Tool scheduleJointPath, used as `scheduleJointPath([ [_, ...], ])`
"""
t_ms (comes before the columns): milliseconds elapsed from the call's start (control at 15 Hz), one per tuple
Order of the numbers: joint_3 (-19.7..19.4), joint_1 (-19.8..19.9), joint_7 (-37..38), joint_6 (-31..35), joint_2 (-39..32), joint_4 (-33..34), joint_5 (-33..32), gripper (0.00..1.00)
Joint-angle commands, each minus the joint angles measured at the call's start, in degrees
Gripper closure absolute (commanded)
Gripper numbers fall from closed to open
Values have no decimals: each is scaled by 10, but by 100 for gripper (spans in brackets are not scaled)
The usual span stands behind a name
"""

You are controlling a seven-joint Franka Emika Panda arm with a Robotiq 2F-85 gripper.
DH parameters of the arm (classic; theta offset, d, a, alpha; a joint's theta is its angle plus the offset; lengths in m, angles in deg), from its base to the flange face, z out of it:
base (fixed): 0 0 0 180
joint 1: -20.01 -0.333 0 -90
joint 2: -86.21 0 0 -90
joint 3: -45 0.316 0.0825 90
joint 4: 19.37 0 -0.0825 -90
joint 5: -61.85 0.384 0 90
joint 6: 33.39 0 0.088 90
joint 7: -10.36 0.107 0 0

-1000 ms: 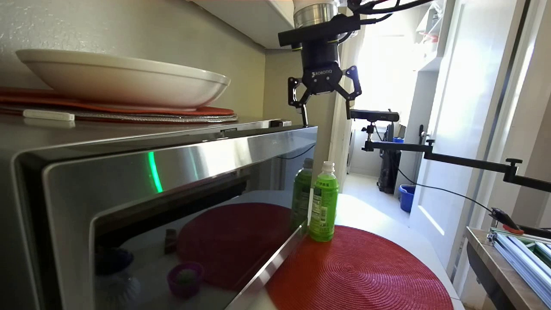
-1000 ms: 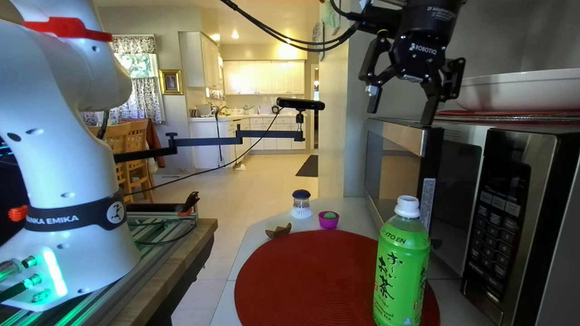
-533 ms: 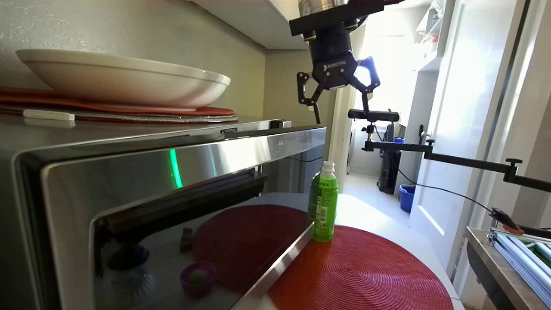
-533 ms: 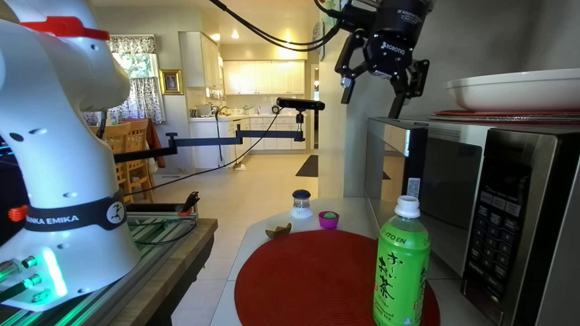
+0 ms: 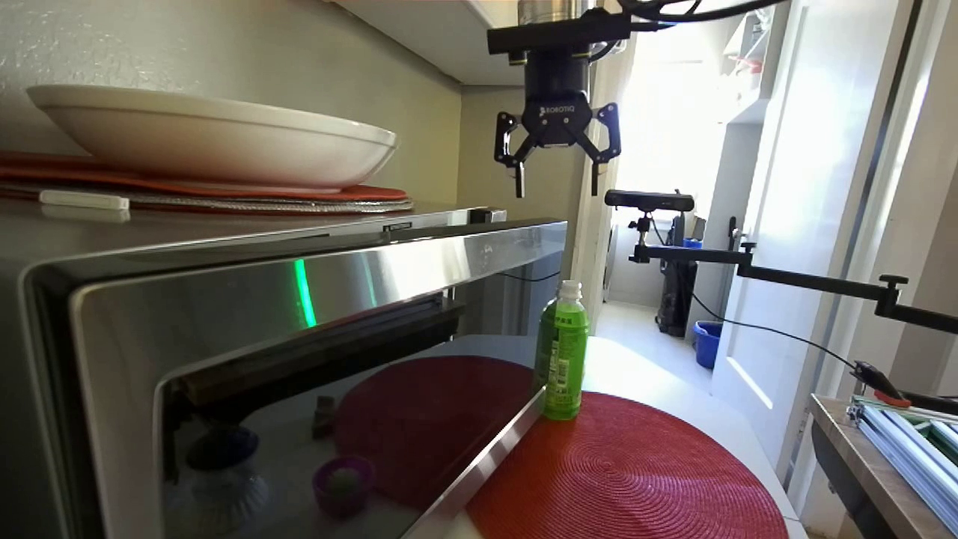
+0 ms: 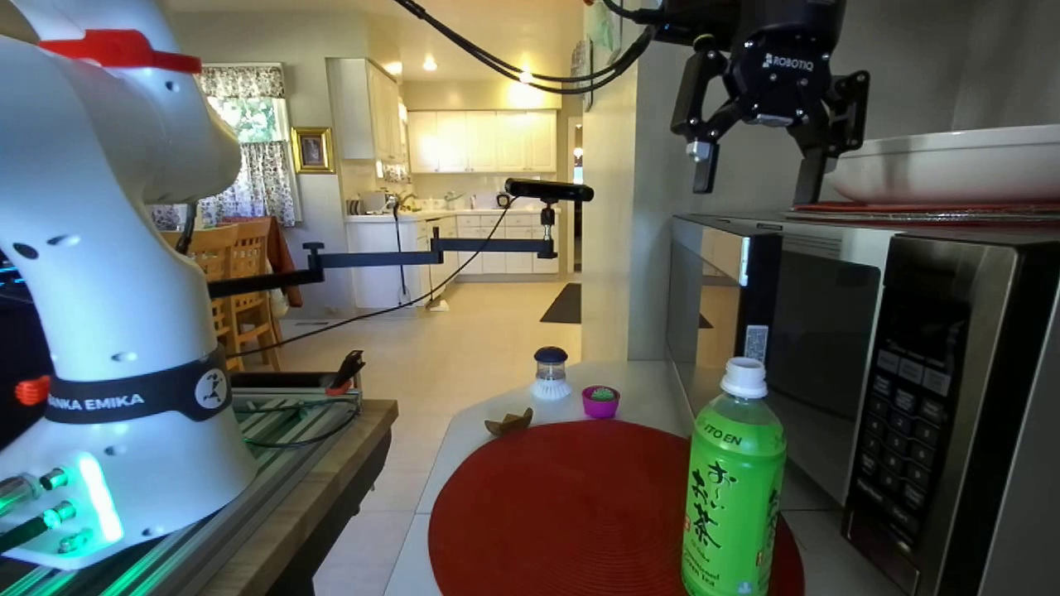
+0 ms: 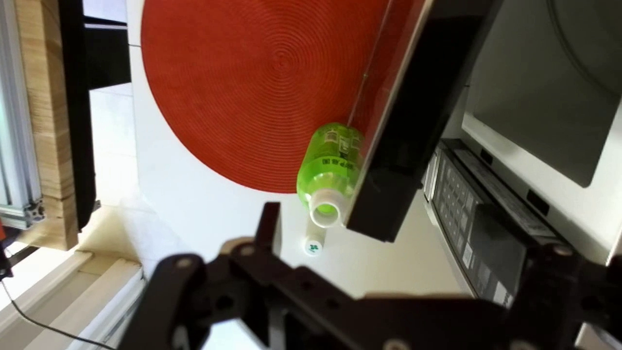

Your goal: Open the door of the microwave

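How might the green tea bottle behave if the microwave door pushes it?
The green tea bottle would likely tip rather than slide: it's tall and narrow, on a ridged red placemat. Its mouth looks open in the wrist view, so any tea inside might spill. Looking smooth, it may also be slippery.

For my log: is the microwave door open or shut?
Partly open: the door stands angled out from the microwave, with a gap showing behind it.

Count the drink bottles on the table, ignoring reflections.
1. The green bottle stands uncapped on the red mat, beside the partly open microwave door. The small white item near it in the wrist view looks like a loose cap. Others could be hidden behind the door.
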Motion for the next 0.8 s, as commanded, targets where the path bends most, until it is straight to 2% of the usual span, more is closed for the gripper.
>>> scheduleJointPath([
  [0, -6, 6, -31, 1, -25, 12, 5, 0],
  [333, -6, 5, -49, -27, -37, 14, 2, 0],
  [733, 2, -3, -62, -96, -30, 18, 5, 0],
])
